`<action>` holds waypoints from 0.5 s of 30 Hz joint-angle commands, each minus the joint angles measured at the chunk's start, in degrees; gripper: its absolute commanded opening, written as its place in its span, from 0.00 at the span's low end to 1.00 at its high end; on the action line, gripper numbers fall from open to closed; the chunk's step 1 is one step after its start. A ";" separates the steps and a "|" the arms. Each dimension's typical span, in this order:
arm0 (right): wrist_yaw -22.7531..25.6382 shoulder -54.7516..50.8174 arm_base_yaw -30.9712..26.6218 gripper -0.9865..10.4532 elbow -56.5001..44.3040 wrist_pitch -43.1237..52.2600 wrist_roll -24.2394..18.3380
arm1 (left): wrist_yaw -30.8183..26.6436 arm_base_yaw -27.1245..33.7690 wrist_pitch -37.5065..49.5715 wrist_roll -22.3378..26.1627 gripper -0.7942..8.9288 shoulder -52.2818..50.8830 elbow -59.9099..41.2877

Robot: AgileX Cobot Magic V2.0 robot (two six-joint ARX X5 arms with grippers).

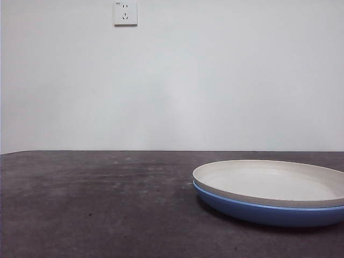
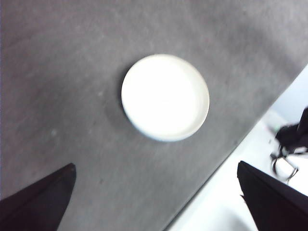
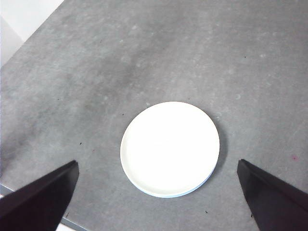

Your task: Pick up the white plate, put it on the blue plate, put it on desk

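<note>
Two plates stacked — white plate (image 1: 271, 181) sits nested on blue plate (image 1: 258, 210).
Both grippers, left gripper (image 2: 156, 202) and right gripper (image 3: 156, 197), hang high with jaws spread — plates at 12 o'clock; moving it to the desk (image 1: 97, 204) seems left.

Seen nested in the blue plate (image 1: 258, 212): the white plate (image 1: 269, 183), both on the desk (image 1: 97, 204), toward the right in the front view. Behind the desk, a wall with a socket (image 1: 125, 13), high and left of the plates.

White plate (image 1: 274, 183) is showing a matte, smooth off-white finish. Blue plate (image 1: 258, 210) underneath is looking glossy w/ smooth glaze. Desk (image 1: 97, 204) is presenting a matte, mottled grey-brown surface, slightly speckled.
</note>
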 commanded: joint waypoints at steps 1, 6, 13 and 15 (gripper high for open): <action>0.17 1.11 0.24 0.60 1.16 0.31 1.22 | -1.16 -0.46 -1.25 1.81 0.76 -6.16 -5.42; 0.13 1.60 0.24 0.60 1.16 -0.90 1.22 | -1.33 -0.46 1.03 2.99 0.76 -18.60 -16.22; -0.22 1.64 0.24 0.60 1.16 -2.34 3.15 | -1.36 -0.46 2.97 3.06 0.76 -30.12 -21.90; -0.22 1.88 0.24 0.60 1.16 -3.78 3.67 | -1.33 -0.46 2.82 3.04 0.76 -32.61 -22.16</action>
